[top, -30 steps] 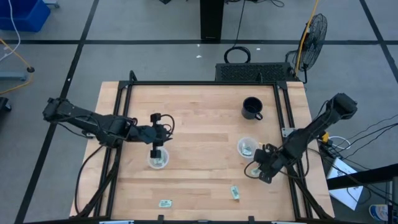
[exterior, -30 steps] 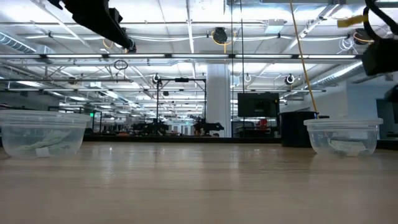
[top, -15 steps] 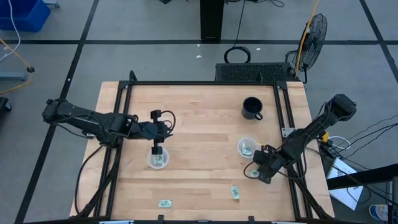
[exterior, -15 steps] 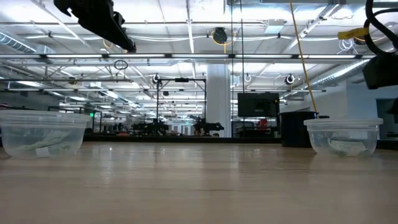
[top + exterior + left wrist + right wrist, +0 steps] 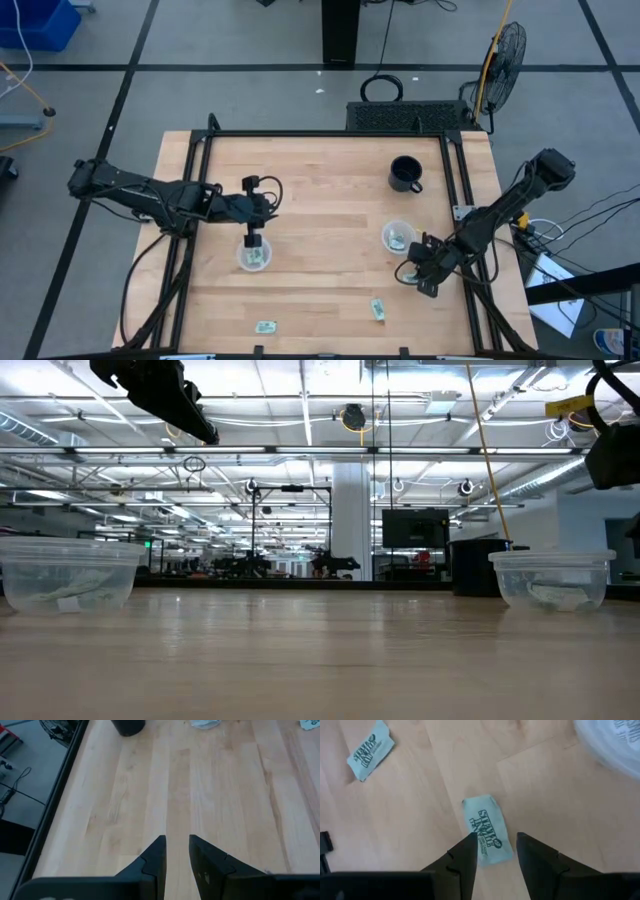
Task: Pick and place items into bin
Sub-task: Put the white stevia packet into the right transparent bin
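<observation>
You can read dark print on the pale green packet (image 5: 488, 831) under the right wrist camera: "STEVIA IN THE RAW"; the second packet (image 5: 370, 750) carries similar print, too small to read

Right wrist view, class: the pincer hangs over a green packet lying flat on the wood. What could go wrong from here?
1. The packet lies flat, so the open right pincer may slide over it rather than lift it.
2. It sits between the fingers, slightly nearer the left one, so closing may push it aside.
3. The clear cup stands close; a swing might bump it.
</observation>
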